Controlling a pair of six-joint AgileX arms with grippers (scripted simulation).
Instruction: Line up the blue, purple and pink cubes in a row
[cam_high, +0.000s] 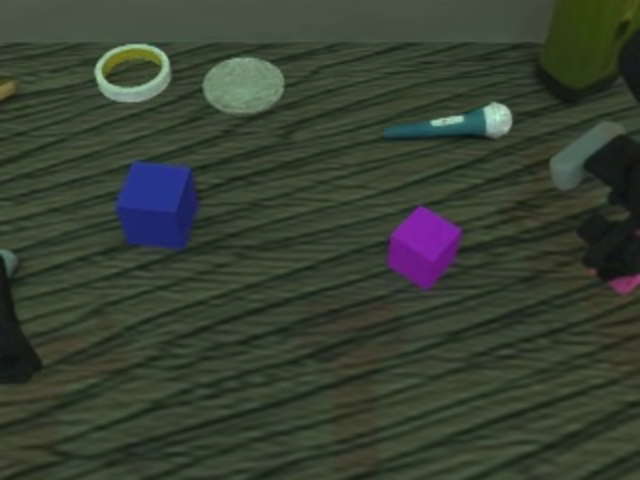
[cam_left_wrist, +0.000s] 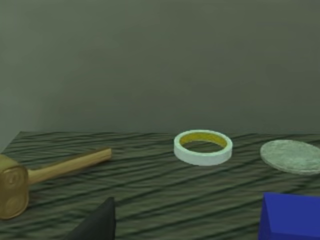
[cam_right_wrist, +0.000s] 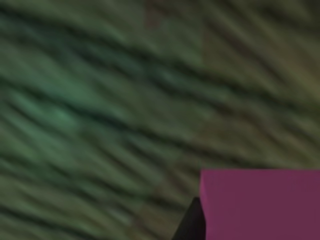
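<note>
The deep blue cube (cam_high: 156, 204) stands on the left half of the table, and its corner shows in the left wrist view (cam_left_wrist: 292, 217). A magenta-purple cube (cam_high: 424, 245) stands right of centre. Only a sliver of the small pink cube (cam_high: 626, 284) shows at the table's right edge, under my right gripper (cam_high: 612, 250). The pink cube (cam_right_wrist: 260, 205) fills a corner of the right wrist view, close against the gripper. My left gripper (cam_high: 12, 340) is parked at the left edge, open, with one dark fingertip (cam_left_wrist: 102, 220) showing and nothing held.
Along the back lie a white tape ring (cam_high: 132, 72), a grey disc (cam_high: 243, 85) and a teal microphone (cam_high: 450, 123). A green object (cam_high: 590, 40) stands at the back right corner. A wooden mallet (cam_left_wrist: 30, 182) lies at the far left.
</note>
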